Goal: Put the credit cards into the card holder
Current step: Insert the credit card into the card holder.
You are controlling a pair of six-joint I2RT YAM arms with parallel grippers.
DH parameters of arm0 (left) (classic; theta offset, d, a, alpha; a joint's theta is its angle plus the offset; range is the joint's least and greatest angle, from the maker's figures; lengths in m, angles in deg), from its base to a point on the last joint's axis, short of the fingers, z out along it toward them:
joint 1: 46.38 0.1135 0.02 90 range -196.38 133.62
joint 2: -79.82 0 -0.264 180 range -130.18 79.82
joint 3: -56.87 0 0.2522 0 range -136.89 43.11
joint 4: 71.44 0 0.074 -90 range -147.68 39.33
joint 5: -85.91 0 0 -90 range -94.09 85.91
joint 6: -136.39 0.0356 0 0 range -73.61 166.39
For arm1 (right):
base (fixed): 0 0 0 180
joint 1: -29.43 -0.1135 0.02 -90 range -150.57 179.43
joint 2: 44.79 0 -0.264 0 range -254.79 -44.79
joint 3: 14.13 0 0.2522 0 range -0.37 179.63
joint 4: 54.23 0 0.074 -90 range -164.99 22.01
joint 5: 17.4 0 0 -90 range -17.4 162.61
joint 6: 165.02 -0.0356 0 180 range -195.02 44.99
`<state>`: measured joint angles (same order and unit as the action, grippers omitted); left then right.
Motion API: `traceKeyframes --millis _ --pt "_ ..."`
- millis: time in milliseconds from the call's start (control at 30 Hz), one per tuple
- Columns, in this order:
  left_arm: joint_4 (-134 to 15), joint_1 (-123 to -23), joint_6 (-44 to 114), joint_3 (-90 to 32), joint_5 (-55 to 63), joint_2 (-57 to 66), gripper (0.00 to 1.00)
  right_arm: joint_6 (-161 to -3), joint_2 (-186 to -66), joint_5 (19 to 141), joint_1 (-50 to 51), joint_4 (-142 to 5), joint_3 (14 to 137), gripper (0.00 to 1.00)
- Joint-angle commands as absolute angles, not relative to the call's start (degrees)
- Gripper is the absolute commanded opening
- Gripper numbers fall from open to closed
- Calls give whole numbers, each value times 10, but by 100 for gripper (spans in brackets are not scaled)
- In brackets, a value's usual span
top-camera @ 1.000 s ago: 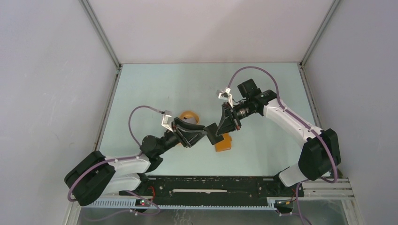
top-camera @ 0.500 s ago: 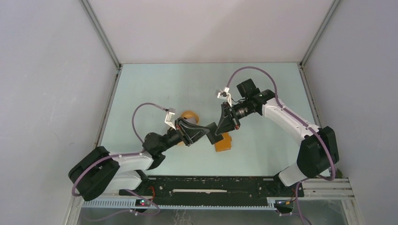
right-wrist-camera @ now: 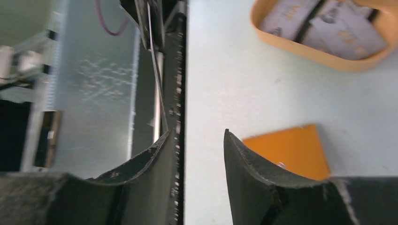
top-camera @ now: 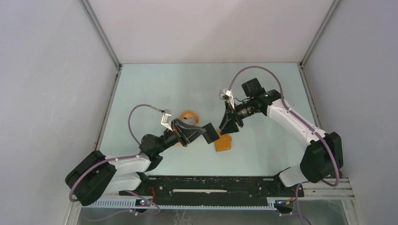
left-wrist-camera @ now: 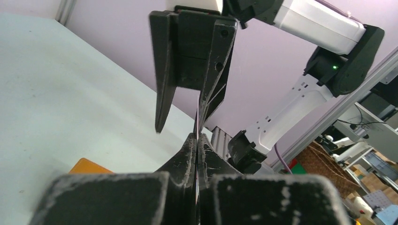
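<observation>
My left gripper (top-camera: 204, 133) is shut on one credit card (top-camera: 212, 133), which looks dark from above and hangs over the table. In the left wrist view the card (left-wrist-camera: 197, 125) is edge-on, pinched between my left gripper's (left-wrist-camera: 197, 137) jaws. My right gripper (top-camera: 228, 128) stands open just right of it, its fingers (left-wrist-camera: 164, 93) clear of the card's far end. In the right wrist view the card edge (right-wrist-camera: 158, 79) runs beside the left finger of the right gripper (right-wrist-camera: 197, 136). The orange card holder (top-camera: 224, 143) (right-wrist-camera: 293, 150) lies shut on the table below.
An oval orange tray (top-camera: 189, 115) (right-wrist-camera: 281, 40) sits behind the left gripper, with more pale cards (right-wrist-camera: 338, 28) in it. The black rail of the arm bases (top-camera: 211, 185) runs along the near edge. Grey walls enclose the table.
The left gripper closed on the card. The right gripper, shut on it before, opened and drew back a little down and to the right.
</observation>
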<state>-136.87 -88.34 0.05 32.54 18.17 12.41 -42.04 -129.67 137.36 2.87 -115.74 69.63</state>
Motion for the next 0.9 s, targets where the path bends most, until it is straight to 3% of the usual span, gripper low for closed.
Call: traceKeyframes --millis 0,300,500,867 --pt "-1333 -869 39 353 191 166 0 -341 -1254 1231 39 -1173 690 45" --pt "-1143 -869 110 371 178 277 0 -463 -1375 987 57 -1110 692 2" --pt "-1106 -869 122 392 161 324 0 -511 -1455 981 79 -1117 711 0" --pt "-1101 -869 119 392 171 337 0 -523 -1510 1087 64 -1148 726 0"
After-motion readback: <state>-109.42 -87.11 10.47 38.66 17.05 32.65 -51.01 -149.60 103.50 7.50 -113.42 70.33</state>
